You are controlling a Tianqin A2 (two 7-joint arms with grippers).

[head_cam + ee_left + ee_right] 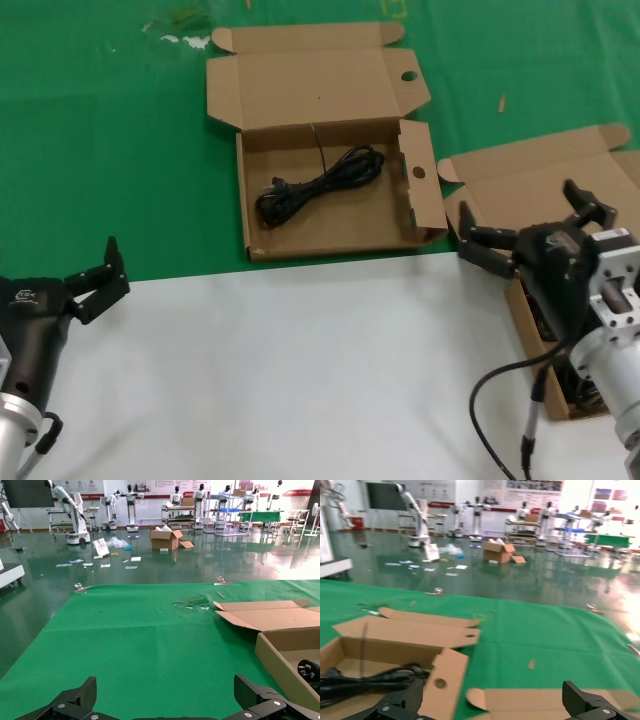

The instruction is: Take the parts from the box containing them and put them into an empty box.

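Green mat behind white tabletop, one black cable in centre holed box, right gripper spread wide above right-edge plain box, left gripper spread, lower left.

The table carries two coverings: a green felt-like cloth over its far part and a plain white sheet over the near part, the two meeting in a straight edge across the head view. Directly on the green cloth lies an open shallow brown cardboard box with a round hole in its lid flap, its near wall just at the white sheet's edge. A second open brown cardboard box with plain flaps lies to the right, partly over the white sheet. Small pale scraps, perhaps tape or plastic, lie on the cloth near its far edge.
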